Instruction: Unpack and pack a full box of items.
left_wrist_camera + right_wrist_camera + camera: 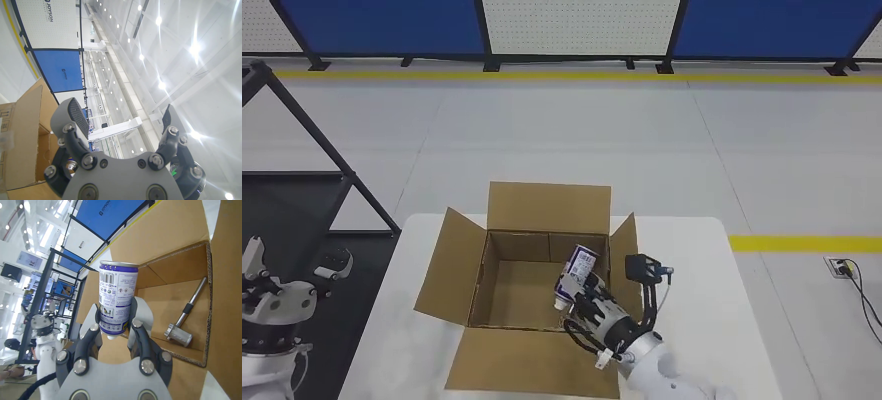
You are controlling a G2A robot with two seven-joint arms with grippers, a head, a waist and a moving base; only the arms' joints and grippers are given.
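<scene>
An open cardboard box stands in the middle of the white table. My right gripper is shut on a white and purple spray can, held tilted over the box's near right corner. On the box floor lies a metal mallet-like tool. My left gripper is open with nothing between its fingers and points up at the ceiling. It sits off the table's left side, with a box flap beside it.
A black metal rack stands to the left of the table. Blue and white partition panels line the far side of the floor. The box's four flaps are folded outward.
</scene>
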